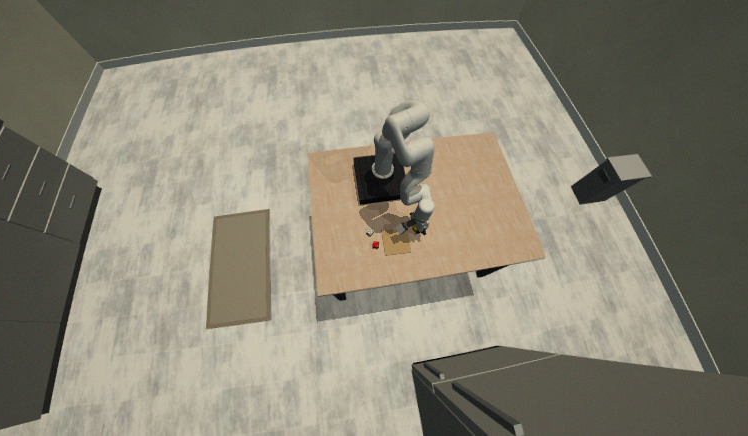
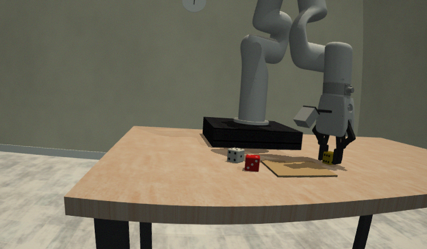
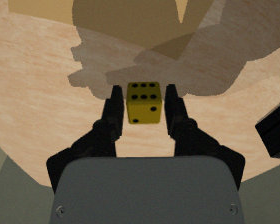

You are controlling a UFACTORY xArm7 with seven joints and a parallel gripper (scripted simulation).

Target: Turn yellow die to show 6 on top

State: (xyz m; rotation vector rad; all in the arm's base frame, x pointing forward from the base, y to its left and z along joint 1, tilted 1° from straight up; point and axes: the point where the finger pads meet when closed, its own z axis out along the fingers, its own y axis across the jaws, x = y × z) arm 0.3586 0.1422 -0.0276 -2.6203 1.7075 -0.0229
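Note:
The yellow die lies flat on the bare table, just beyond the far right corner of the tan mat. My gripper points straight down, with one finger on each side of the die and the fingertips near the table. In the wrist view the yellow die sits between the fingers of my gripper with a thin gap on each side, so the gripper is open. The die's top face shows two black pips.
A white die and a red die lie on the table left of the mat, close together but apart. The arm's black base stands behind them. From above, the mat lies near the table's middle.

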